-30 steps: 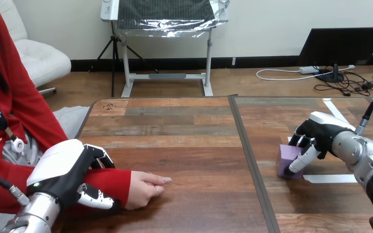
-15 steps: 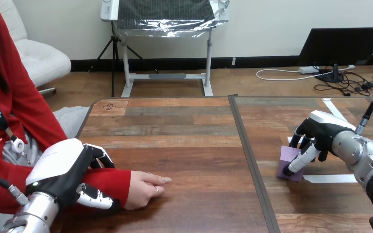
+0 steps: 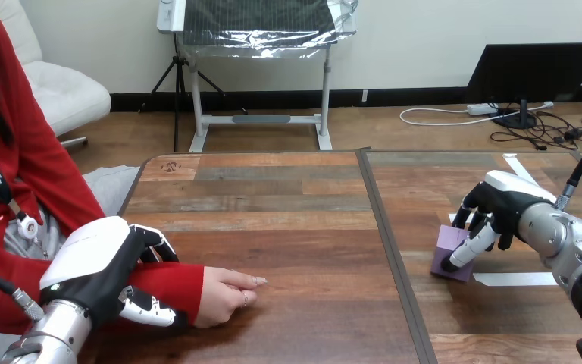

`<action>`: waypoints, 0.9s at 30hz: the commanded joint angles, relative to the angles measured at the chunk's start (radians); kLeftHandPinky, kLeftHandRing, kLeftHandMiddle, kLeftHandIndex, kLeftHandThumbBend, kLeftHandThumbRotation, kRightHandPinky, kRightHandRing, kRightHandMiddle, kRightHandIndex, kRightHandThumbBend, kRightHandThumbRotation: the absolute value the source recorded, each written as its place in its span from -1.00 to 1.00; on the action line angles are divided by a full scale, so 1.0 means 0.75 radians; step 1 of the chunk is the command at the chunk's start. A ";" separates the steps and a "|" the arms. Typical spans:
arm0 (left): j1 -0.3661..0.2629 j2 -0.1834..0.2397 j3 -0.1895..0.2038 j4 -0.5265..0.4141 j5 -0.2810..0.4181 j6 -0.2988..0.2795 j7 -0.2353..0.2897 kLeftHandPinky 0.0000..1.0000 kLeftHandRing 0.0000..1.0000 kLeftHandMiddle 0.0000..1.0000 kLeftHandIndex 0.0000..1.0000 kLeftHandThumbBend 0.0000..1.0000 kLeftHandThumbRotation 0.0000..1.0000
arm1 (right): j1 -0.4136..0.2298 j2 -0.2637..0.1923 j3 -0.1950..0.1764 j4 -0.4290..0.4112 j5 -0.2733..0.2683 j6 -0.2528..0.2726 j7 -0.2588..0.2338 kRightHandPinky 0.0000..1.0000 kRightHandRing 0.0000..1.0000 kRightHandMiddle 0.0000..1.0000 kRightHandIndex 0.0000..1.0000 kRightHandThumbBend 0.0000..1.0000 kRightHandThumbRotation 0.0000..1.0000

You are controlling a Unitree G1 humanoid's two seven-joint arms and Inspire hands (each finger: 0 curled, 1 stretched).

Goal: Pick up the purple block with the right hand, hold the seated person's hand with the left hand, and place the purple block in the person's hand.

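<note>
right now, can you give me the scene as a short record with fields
left hand: curled round the person's wrist, over the red sleeve
right hand: thumb and fingers pinching the purple block
purple block: tilted, at the table's right side; lifted or not, unclear
person's hand: fingers curled, resting on the table
handover: not yet done

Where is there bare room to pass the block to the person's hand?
Bare wood lies between the person's hand and the table seam, and between seam and purple block. Crowded: near left, where the left hand grips the person's forearm; the right hand holds the block.
</note>
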 commanded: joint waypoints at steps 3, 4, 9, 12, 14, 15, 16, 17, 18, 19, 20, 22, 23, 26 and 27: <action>-0.070 0.026 0.025 -0.049 -0.015 -0.016 0.017 -0.23 -0.12 0.00 0.03 0.68 -1.00 | -0.047 -0.006 -0.015 -0.037 0.021 -0.013 -0.046 -0.11 -0.03 0.06 0.02 0.57 -1.00; -0.070 0.026 0.025 -0.049 -0.015 -0.016 0.017 -0.23 -0.12 0.00 0.03 0.68 -1.00 | -0.046 -0.005 -0.018 -0.037 0.023 -0.014 -0.046 -0.11 -0.03 0.06 0.02 0.58 -1.00; -0.069 0.027 0.025 -0.047 -0.015 -0.023 0.023 -0.24 -0.12 -0.01 0.03 0.69 -1.00 | -0.046 -0.006 -0.020 -0.036 0.026 -0.016 -0.046 -0.10 -0.03 0.06 0.03 0.57 -1.00; -0.069 0.027 0.025 -0.046 -0.017 -0.023 0.022 -0.24 -0.12 0.00 0.03 0.69 -1.00 | -0.047 -0.005 -0.023 -0.036 0.029 -0.015 -0.047 -0.10 -0.02 0.06 0.03 0.57 -1.00; -0.069 0.028 0.023 -0.048 -0.015 -0.019 0.017 -0.24 -0.12 0.00 0.03 0.69 -1.00 | -0.049 -0.005 -0.023 -0.036 0.030 -0.012 -0.046 -0.09 -0.02 0.06 0.03 0.57 -1.00; -0.069 0.028 0.022 -0.049 -0.013 -0.015 0.014 -0.23 -0.11 0.01 0.04 0.69 -1.00 | -0.050 -0.004 -0.023 -0.036 0.029 -0.010 -0.044 -0.08 -0.01 0.06 0.03 0.57 -1.00; -0.069 0.029 0.022 -0.051 -0.012 -0.012 0.011 -0.22 -0.10 0.02 0.04 0.69 -1.00 | -0.051 -0.004 -0.022 -0.036 0.029 -0.008 -0.043 -0.08 -0.01 0.06 0.03 0.57 -1.00; -0.068 0.033 0.019 -0.055 -0.002 -0.011 0.011 -0.21 -0.09 0.02 0.04 0.69 -1.00 | -0.052 -0.004 -0.021 -0.036 0.028 -0.008 -0.043 -0.08 -0.01 0.06 0.03 0.57 -1.00; -0.067 0.036 0.017 -0.059 0.004 -0.011 0.012 -0.20 -0.07 0.03 0.05 0.70 -1.00 | -0.052 -0.004 -0.020 -0.036 0.027 -0.009 -0.043 -0.07 -0.01 0.06 0.03 0.57 -1.00; -0.066 0.037 0.016 -0.061 0.008 -0.011 0.013 -0.19 -0.06 0.04 0.06 0.70 -1.00 | -0.052 -0.005 -0.019 -0.036 0.026 -0.010 -0.043 -0.07 0.00 0.06 0.03 0.57 -1.00; -0.065 0.042 0.012 -0.065 0.021 -0.010 0.014 -0.19 -0.05 0.04 0.06 0.71 -1.00 | -0.053 -0.004 -0.020 -0.037 0.028 -0.008 -0.043 -0.07 0.00 0.06 0.03 0.57 -1.00; -0.065 0.046 0.009 -0.068 0.034 -0.008 0.015 -0.16 0.00 0.08 0.10 0.74 -1.00 | -0.053 -0.004 -0.023 -0.037 0.030 -0.006 -0.043 -0.08 -0.01 0.06 0.03 0.57 -1.00; -0.063 0.049 0.006 -0.070 0.044 -0.008 0.017 -0.15 0.01 0.09 0.11 0.75 -1.00 | -0.054 -0.003 -0.021 -0.037 0.028 -0.005 -0.044 -0.08 -0.01 0.06 0.03 0.57 -1.00; -0.062 0.053 0.003 -0.072 0.063 -0.014 0.022 -0.12 0.06 0.14 0.15 0.79 -1.00 | -0.055 -0.003 -0.018 -0.037 0.025 -0.002 -0.047 -0.08 -0.01 0.06 0.03 0.56 -1.00; -0.061 0.054 0.003 -0.072 0.067 -0.017 0.024 -0.10 0.09 0.16 0.17 0.81 -0.98 | -0.055 -0.002 -0.018 -0.037 0.024 -0.001 -0.047 -0.08 -0.01 0.06 0.03 0.56 -1.00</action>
